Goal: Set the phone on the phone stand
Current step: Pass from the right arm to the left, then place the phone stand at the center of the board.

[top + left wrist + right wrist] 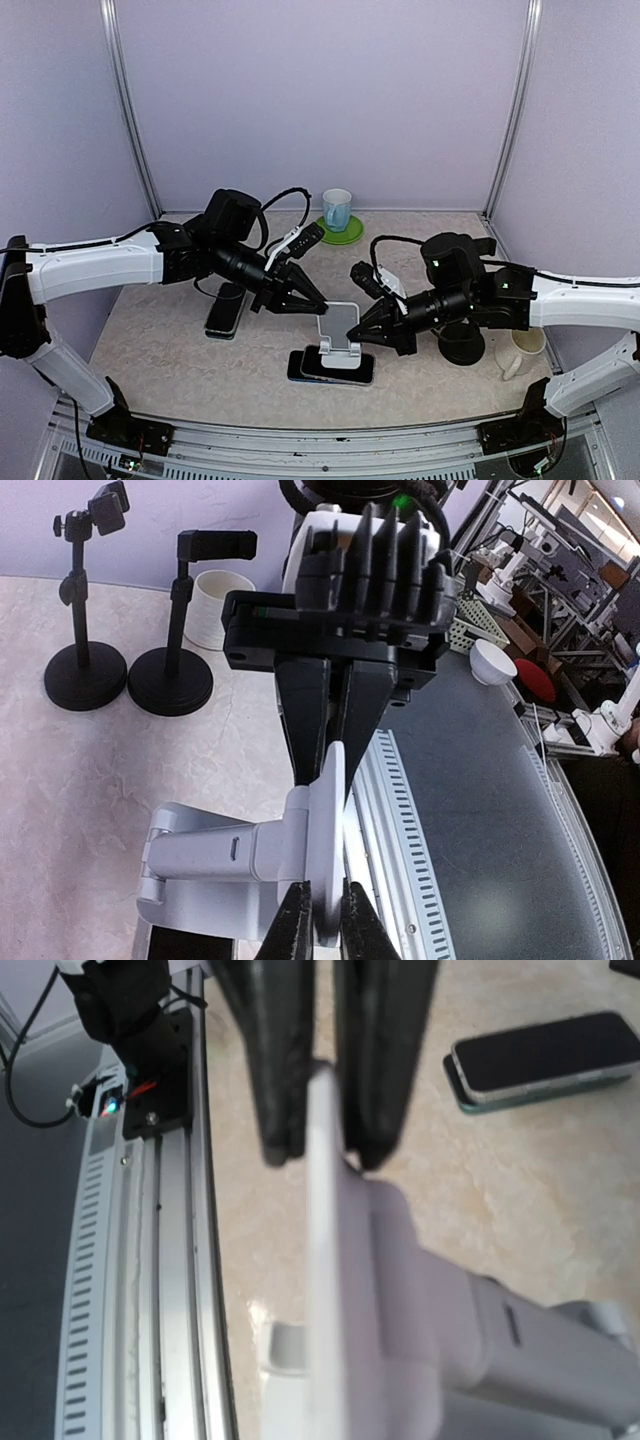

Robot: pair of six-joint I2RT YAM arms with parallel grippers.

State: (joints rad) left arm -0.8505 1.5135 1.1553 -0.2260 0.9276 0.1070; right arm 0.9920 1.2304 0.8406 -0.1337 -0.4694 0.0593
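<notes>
At the centre of the surface [150, 340], we find the white phone stand [340, 328] with a gripper at each side. Right gripper [368, 325]: jaws clamped on the right edge of the stand's thin plate. Left gripper [312, 303]: jaws straddle the opposite edge, close on either side; we cannot tell whether they press on it. We note two dark phones [345, 372] lying flat at the stand's foot, partly beneath it, not on the plate. A third phone [226, 310] lies flat to the left, under the left arm, well apart from the stand.
</notes>
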